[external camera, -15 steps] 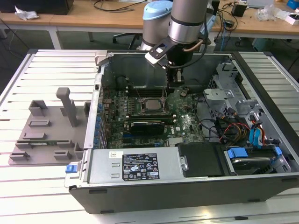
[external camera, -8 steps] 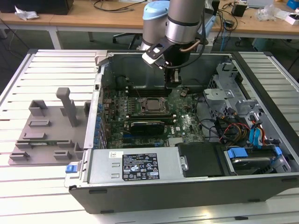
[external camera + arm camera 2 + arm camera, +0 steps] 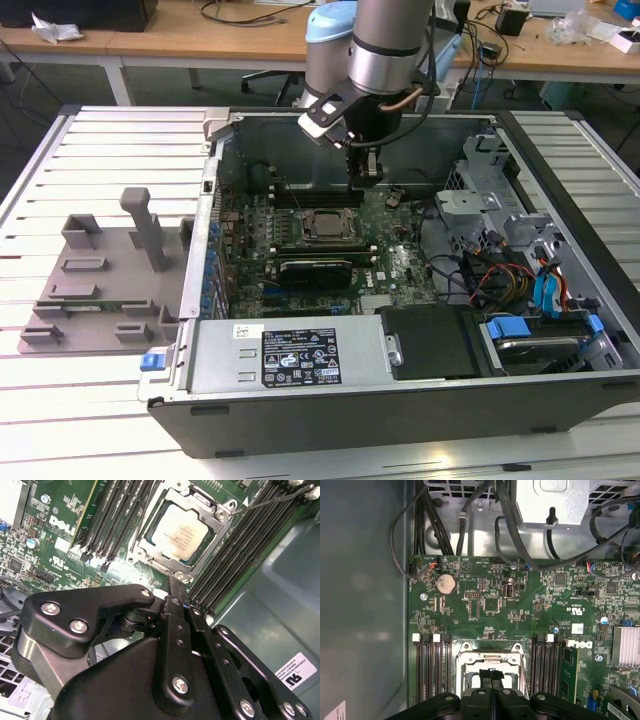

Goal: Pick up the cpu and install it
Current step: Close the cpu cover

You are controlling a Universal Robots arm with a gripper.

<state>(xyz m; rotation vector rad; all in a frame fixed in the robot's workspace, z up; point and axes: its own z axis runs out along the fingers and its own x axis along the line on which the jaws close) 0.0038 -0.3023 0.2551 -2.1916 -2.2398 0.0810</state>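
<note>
Just one cpu [image 3: 179, 532], socketed; one gripper [image 3: 490, 673] nearby.

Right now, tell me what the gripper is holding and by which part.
Nothing is held. The gripper is shut with nothing in it, and the chip lies in its socket, apart from the gripper.

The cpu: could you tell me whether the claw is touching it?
Apart. In the second wrist view the cpu lies bare in its socket, the claw ending short of it.
</note>
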